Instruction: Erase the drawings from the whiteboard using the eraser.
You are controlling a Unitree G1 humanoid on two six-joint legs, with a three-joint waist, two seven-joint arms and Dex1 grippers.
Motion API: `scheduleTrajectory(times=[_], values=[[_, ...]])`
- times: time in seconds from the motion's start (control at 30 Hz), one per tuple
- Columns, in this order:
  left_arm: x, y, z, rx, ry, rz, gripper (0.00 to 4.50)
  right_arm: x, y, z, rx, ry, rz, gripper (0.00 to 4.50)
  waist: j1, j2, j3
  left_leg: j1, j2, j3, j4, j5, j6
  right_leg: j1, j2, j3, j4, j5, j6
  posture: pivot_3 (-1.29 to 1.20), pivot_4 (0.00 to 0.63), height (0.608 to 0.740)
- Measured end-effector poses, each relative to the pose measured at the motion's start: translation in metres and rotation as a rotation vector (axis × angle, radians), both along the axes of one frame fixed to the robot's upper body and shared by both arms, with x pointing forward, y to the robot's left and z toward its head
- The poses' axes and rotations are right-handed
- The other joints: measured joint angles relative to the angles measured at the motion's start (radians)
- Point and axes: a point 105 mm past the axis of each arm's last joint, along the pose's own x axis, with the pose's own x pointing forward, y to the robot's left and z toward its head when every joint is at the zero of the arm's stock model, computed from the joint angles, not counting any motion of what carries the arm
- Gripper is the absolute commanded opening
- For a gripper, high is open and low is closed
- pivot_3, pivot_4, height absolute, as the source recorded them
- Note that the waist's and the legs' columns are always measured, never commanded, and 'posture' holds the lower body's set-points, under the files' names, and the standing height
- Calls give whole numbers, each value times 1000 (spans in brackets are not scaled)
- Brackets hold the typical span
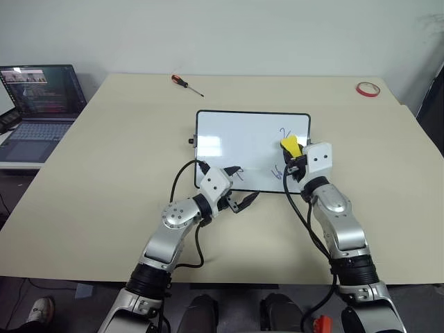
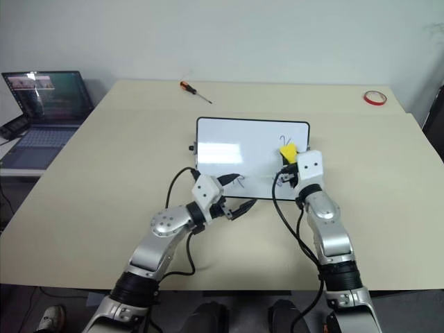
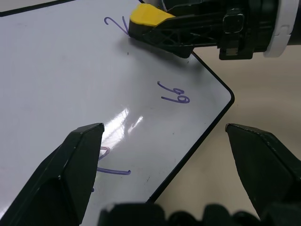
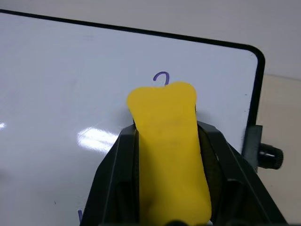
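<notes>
Whiteboard (image 1: 236, 142) flat at centre of the tan table (image 1: 104, 173), black frame, knob on its left edge. Right gripper (image 1: 294, 154) clamped on the yellow eraser (image 1: 291, 145), right of frame centre, over the board's right part. Eraser tip just below a blue tick-like drawing (image 1: 284, 132). 2nd squiggle (image 3: 175, 94) near the board's lower right corner. 3rd mark (image 1: 239, 175) by the lower edge. Left gripper (image 1: 244, 200) spread wide apart, holding nothing, at the board's lower edge. Screwdriver (image 1: 186, 83) top centre. Red tape ring (image 1: 368, 89) upper right. Laptop (image 1: 38, 104) upper left.
</notes>
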Motion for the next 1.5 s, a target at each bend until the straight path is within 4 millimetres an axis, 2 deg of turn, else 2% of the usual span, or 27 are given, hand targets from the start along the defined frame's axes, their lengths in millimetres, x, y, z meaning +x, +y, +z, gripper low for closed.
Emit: scheduleTrajectory(times=[0.33, 0.47, 0.63, 0.77, 1.0, 1.13, 1.23, 1.33, 1.5], values=[[5, -2, 13, 4, -40, -9, 4500, -3, 18, -12, 80, 83, 30, 1282, -2, 0, 0, 1, 0, 0, 0, 0, 0, 0, 0, 0, 2, 0, 0, 0, 150, 740], [6, -2, 15, 5, -46, -12, 4500, -16, 21, -25, 55, 128, 73, 1282, -2, 0, 0, 1, 0, 0, 1, 0, 0, 1, 0, 0, 3, 0, 0, 0, 150, 740], [7, -2, 19, 7, -61, -13, 4500, -41, 15, -52, -31, 223, 140, 1282, 0, 0, 0, 2, 0, 0, 1, 0, 0, 2, 0, 0, 3, 0, 0, 0, 150, 740], [7, -4, 21, 4, -63, -25, 4500, -49, 11, -60, -72, 263, 150, 1282, -1, 0, 0, 5, 0, 0, 1, 0, 0, 4, 0, 0, 4, 0, 0, 0, 150, 740], [-1, -3, 9, 3, -23, -30, 4500, -45, 8, -57, -101, 262, 134, 1282, 0, 0, 0, 5, -1, 0, 1, 1, 0, 4, 0, 0, 4, 0, 0, 0, 150, 740], [-8, -4, 8, -6, -17, -35, 4500, -29, 8, -41, -117, 190, 94, 1282, -4, 0, 0, 6, 0, 0, 1, 2, 0, 4, 0, 1, 5, 1, 0, 0, 150, 740], [-15, -1, 0, -7, 13, -29, 4500, -18, 11, -29, -106, 139, 72, 1282, -6, 0, 0, 6, 0, 0, 0, 2, 0, 4, 0, 1, 5, 0, 0, 0, 150, 740], [-20, 3, -8, 2, 43, -19, 4500, -10, 17, -23, -102, 112, 75, 1282, -9, 0, 0, 5, 0, 0, 0, 2, 0, 3, 0, 1, 5, 1, 0, 0, 150, 740], [-25, 5, -8, -1, 47, -7, 4500, -5, 22, -20, -137, 93, 93, 1282, -9, 0, 0, 5, 0, 0, 0, 2, 0, 3, 0, 1, 5, 1, 0, 0, 150, 740]])
